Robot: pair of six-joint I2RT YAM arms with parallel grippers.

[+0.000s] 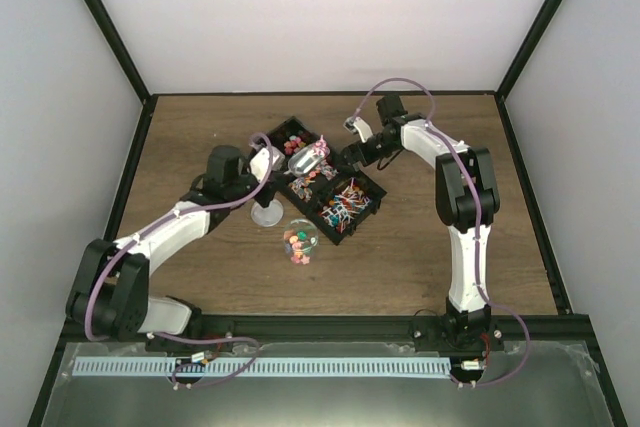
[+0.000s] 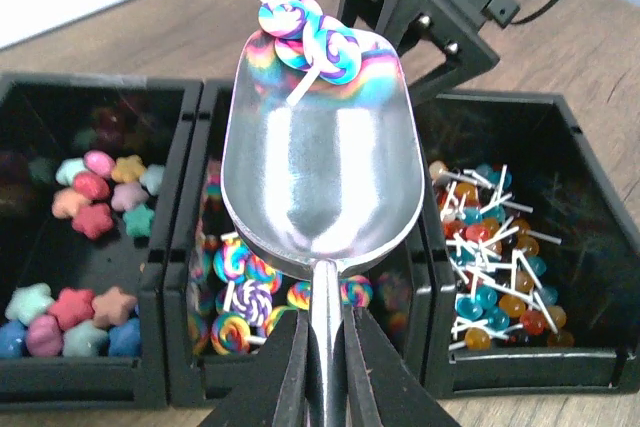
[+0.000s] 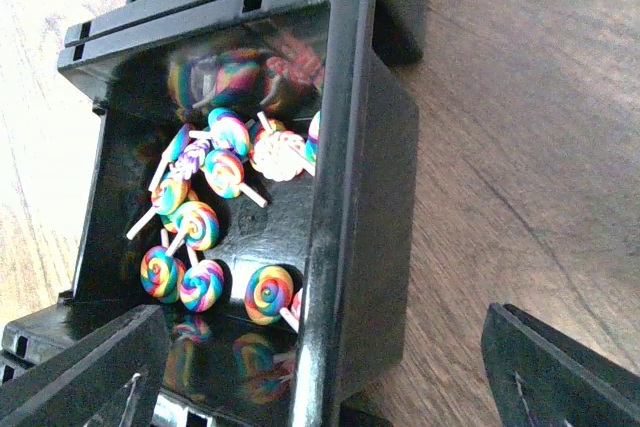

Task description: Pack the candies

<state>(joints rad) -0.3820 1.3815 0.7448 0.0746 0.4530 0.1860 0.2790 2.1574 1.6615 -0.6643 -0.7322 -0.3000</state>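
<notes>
Scoop [image 2: 320,167] with swirl lollipops [image 2: 333,51] inside

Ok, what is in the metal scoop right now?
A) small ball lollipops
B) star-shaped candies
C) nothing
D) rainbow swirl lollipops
D: two rainbow swirl lollipops lie near the front lip of the scoop, whose handle the left hand grips.

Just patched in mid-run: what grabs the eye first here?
The shiny metal scoop, clamped in the left gripper, carries rainbow swirl lollipops at its tip above the middle bin. The right gripper hangs open astride that bin's side wall.
</notes>
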